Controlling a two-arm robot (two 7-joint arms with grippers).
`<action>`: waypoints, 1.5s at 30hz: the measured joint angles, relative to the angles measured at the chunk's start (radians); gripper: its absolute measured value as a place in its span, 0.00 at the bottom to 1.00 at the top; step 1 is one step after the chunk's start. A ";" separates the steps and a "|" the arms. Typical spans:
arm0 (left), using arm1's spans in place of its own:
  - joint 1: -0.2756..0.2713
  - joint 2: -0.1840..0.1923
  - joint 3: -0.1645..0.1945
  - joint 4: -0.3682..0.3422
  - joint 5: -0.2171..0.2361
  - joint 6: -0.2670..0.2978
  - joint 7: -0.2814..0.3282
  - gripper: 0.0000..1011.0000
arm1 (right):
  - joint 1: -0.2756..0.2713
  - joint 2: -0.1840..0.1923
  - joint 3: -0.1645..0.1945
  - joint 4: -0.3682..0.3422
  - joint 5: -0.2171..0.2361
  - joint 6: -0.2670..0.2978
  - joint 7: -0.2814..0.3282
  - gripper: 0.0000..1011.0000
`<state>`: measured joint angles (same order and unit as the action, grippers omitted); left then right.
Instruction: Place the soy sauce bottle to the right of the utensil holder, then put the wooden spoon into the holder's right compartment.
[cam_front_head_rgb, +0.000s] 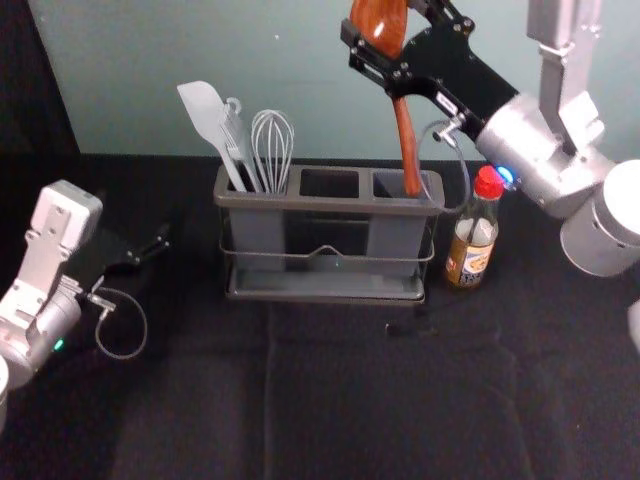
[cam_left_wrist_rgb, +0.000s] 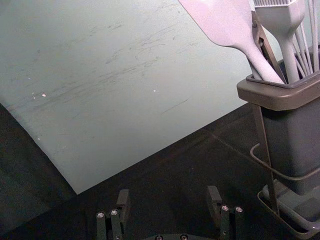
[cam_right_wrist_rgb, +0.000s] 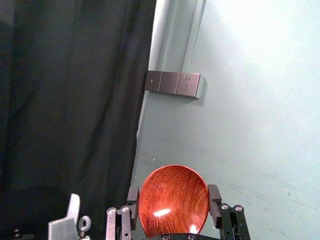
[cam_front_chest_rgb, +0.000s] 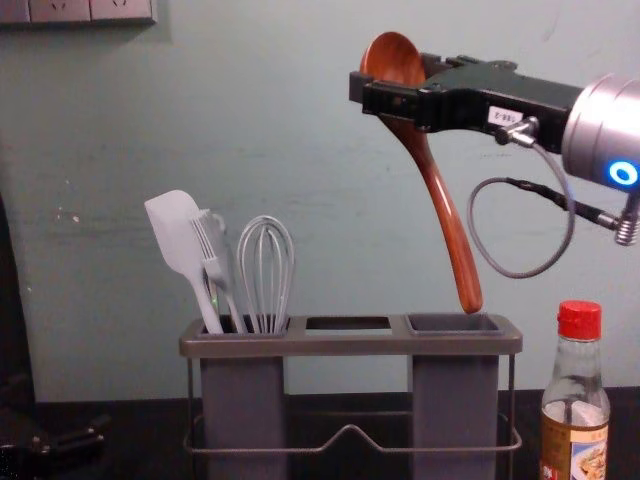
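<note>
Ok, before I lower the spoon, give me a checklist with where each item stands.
1. Soy sauce bottle upright, right of the utensil holder: ok.
2. Wooden spoon held by its bowl between the right gripper's fingers: ok.
3. Grip firm enough not to slip: cannot tell.
4. Handle's lower end above the right compartment's opening: ok, apparently, in head and chest views.
5. Handle vertical: not ok, it slants, lower end toward the bottle's side.
6. Left gripper out of the way: ok, left of the holder.
</note>
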<state>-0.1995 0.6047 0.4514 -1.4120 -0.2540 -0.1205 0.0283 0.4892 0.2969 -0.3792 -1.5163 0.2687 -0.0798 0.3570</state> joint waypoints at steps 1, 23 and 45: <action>0.000 0.000 0.000 0.000 0.000 0.000 0.000 0.99 | 0.008 -0.007 -0.001 0.016 -0.007 -0.002 0.000 0.83; 0.000 0.000 0.000 0.000 0.000 0.000 0.000 0.99 | 0.043 -0.053 -0.001 0.128 -0.057 -0.027 0.018 0.83; 0.000 0.000 0.000 0.000 0.000 0.000 0.000 0.99 | -0.076 0.016 0.028 0.038 -0.013 -0.026 0.068 0.83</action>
<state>-0.1996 0.6047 0.4514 -1.4120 -0.2539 -0.1206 0.0283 0.4128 0.3126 -0.3514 -1.4784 0.2552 -0.1055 0.4255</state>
